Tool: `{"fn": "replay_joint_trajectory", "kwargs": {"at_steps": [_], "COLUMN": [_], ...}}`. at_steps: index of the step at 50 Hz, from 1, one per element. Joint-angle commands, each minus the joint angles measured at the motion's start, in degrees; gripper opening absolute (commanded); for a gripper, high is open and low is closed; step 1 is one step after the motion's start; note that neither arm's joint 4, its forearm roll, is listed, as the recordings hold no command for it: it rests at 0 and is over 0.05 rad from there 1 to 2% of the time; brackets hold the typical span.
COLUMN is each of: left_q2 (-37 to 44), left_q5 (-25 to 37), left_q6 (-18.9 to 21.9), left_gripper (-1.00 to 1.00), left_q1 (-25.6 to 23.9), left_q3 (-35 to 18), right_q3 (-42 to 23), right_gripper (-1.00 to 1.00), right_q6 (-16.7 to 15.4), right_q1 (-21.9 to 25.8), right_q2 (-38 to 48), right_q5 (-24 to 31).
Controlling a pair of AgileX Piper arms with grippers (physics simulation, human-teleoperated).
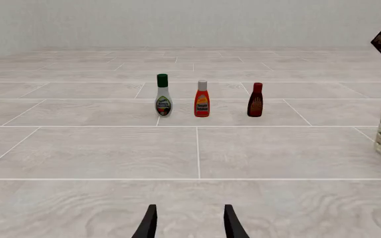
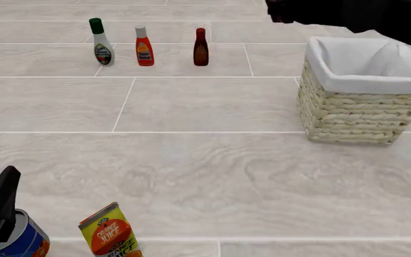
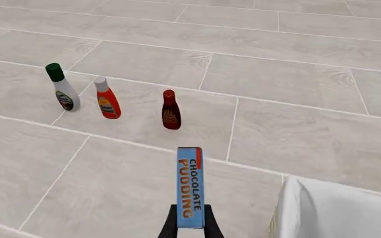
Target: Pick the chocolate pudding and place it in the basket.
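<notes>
Right gripper (image 3: 190,229): fingers clamped on the chocolate pudding (image 3: 190,187), box held edge-up in the air, beside the near corner of the basket (image 3: 336,210), not yet inside it. In the left wrist view the pudding hangs above the basket rim. Left gripper (image 1: 190,223): fingers apart, holding nothing, low over the bare table (image 2: 213,176). Three bottles stand in a row far back: green-capped (image 2: 102,42), orange (image 2: 144,46), dark red-capped (image 2: 200,47). Orange juice carton (image 2: 111,231) and a can (image 2: 16,238) sit at the near edge.
</notes>
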Motion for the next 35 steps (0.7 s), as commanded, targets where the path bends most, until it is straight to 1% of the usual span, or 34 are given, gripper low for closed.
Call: {"fn": "replay_joint_trajectory", "kwargs": {"at_steps": [1, 6, 16, 25, 27, 30, 32, 33, 35], "left_q2": [0.00, -0.01, 0.02, 0.00, 0.00, 0.01, 0.01, -0.01, 0.00], "left_q5": [0.00, 0.00, 0.00, 0.00, 0.00, 0.00, 0.00, 0.00, 0.00], "left_q6": [0.02, -0.01, 0.02, -0.01, 0.00, 0.03, 0.02, -0.01, 0.02], "left_gripper": [1.00, 1.00, 1.00, 1.00, 1.00, 1.00, 1.00, 1.00, 1.00], "left_q1": [-0.01, -0.01, 0.01, -0.01, -0.02, 0.00, 0.00, 0.00, 0.00], "left_q3": [0.00, 0.00, 0.00, 0.00, 0.00, 0.00, 0.00, 0.00, 0.00], "right_q3": [-1.73, -2.50, -3.96, -5.20, -5.64, -6.87, -7.11, -7.69, -8.57], "right_gripper": [-1.00, -1.00, -1.00, -1.00, -1.00, -1.00, -1.00, -1.00, -1.00], "right_q6": [0.32, 0.51, 1.23, 1.22, 1.82, 3.63, 3.98, 5.00, 5.86], "right_q1": [-4.91, -6.98, -9.24, -11.43, -11.71, -13.00, -13.74, -14.11, -14.40], "right_q2": [-1.32, -1.61, -2.73, -3.29, -3.17, -2.82, -2.93, -2.64, -2.44], "right_q5": [1.59, 2.47, 4.25, 5.80, 6.40, 7.97, 8.27, 9.17, 10.23]}}
